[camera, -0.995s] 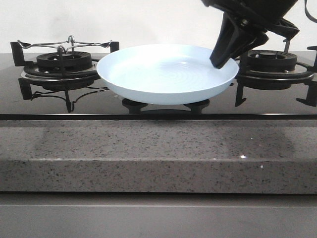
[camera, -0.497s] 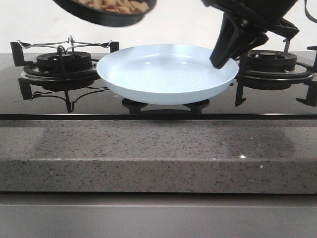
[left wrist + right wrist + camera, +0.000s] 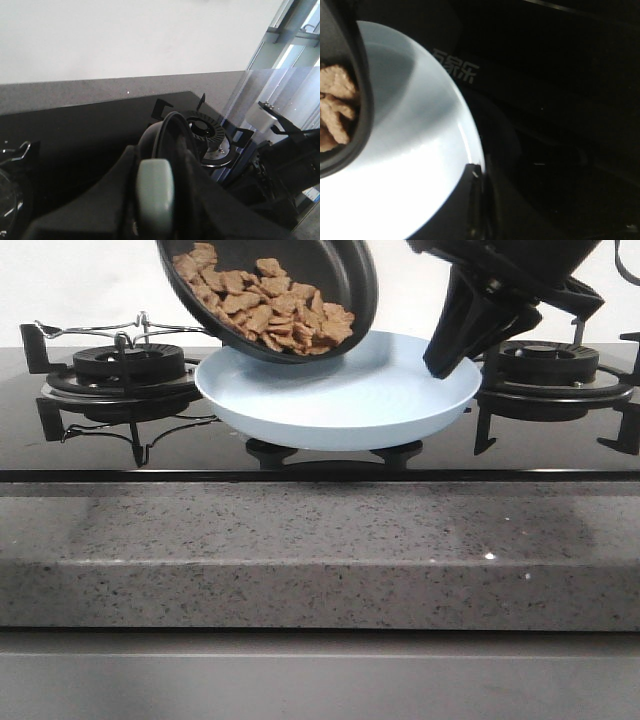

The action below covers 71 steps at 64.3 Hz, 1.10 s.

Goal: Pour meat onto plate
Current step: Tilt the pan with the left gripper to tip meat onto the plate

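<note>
**While the Pan Tips, the Meat Sits Over the Plate**

While the black frying pan (image 3: 270,295) leans down over the plate (image 3: 340,390), the meat (image 3: 265,305) is still inside the pan. The little brown pieces are piled at the low side of the pan, right by its edge. That low edge hangs just above the back left part of the plate. No meat shows on the plate.

The plate is round and pale blue. It sits on the black stove (image 3: 200,455), between the two burners (image 3: 125,370). In front of the stove is the gray speckled tabletop (image 3: 320,550).

The left claw (image 3: 155,200) is closed tight on the pan's pale handle (image 3: 156,192). The left wrist view shows the handle squeezed between the dark fingers (image 3: 115,195), with the pan sticking out past them.

The right claw (image 3: 455,345) is at the right edge of the plate. In the right wrist view one dark finger (image 3: 475,200) sits on the plate's rim (image 3: 470,135). It looks like the claw is pinching the rim, but the other finger is hidden, so I cannot tell for sure.
</note>
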Each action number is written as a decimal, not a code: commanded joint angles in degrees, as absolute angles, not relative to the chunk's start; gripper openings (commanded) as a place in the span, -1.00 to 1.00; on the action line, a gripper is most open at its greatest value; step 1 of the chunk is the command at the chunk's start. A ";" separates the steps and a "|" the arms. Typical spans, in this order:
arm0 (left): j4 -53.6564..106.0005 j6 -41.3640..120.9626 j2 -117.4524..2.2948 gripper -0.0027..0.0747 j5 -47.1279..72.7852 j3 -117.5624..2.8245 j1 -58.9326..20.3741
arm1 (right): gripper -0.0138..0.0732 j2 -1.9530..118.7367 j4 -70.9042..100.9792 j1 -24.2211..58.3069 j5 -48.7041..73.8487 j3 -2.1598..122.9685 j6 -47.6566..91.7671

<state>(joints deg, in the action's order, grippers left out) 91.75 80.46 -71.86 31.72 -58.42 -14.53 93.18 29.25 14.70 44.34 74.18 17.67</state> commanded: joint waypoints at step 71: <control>99.71 134.30 -66.28 -0.98 36.14 -60.21 -23.84 | -0.92 90.22 31.05 14.64 42.93 75.57 18.26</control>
<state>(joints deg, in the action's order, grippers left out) 95.71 134.11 -68.24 34.80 -58.42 -23.30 93.18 29.25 14.70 44.34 74.18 17.67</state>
